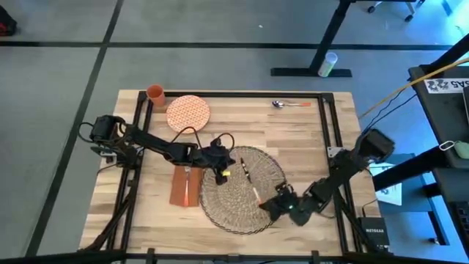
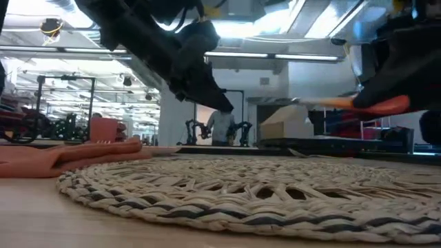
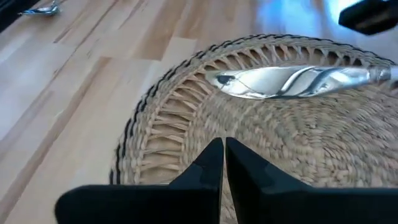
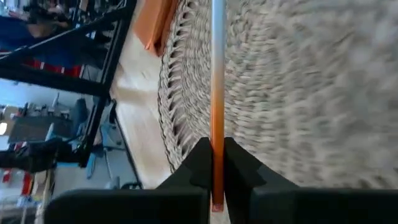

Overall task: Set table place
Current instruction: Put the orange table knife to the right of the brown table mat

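The place, a round woven straw mat (image 1: 236, 209), lies flat at the middle of the wooden table (image 1: 308, 147). A knife (image 1: 249, 183) with a silver blade (image 3: 292, 81) and an orange handle hangs above the mat, with my right gripper (image 4: 217, 165) shut on it at the mat's near right. My left gripper (image 3: 224, 155) hovers shut over the mat's left part (image 1: 222, 173), holding nothing. My right gripper pinches the knife's orange handle (image 4: 217, 134) between its two fingers, close to the handle's free end. The fingers run along the knife, coming roughly level from the table's near right. The knife is about level above the mat (image 2: 375, 105), its blade pointing to the far left.
A rust-orange napkin (image 1: 178, 189) with a fork (image 1: 188, 187) on it lies just left of the mat. An orange-patterned plate (image 1: 187, 112) and an orange cup (image 1: 155, 93) stand at the far left, and a spoon (image 1: 288, 104) lies at the far edge. Black frame rails (image 1: 330, 125) cross the table.
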